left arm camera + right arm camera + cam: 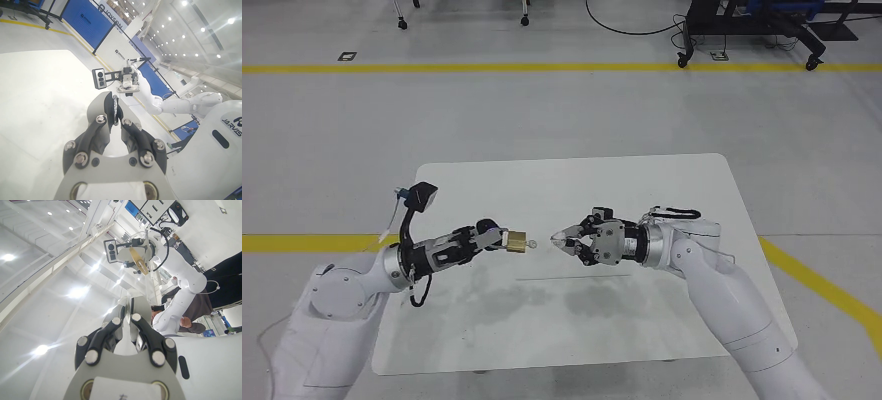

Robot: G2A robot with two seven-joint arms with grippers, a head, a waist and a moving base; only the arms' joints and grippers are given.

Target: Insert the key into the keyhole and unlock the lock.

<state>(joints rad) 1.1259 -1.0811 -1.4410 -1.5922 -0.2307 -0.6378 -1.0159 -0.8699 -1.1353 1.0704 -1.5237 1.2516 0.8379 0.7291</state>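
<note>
While pinching the brass lock in the left pincer, holds it over the tabletop, near and straight ahead of the right pincer, taped tips pressed together.

Bright, even light; ceiling lamps flare; fisheye-bent edges.

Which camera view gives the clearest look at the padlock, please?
The right wrist view: the brass padlock faces that camera, keyhole visible. The top view shows it small and side-on in the left pincer. In the left wrist view it is a thin metal edge between the fingers.
</note>
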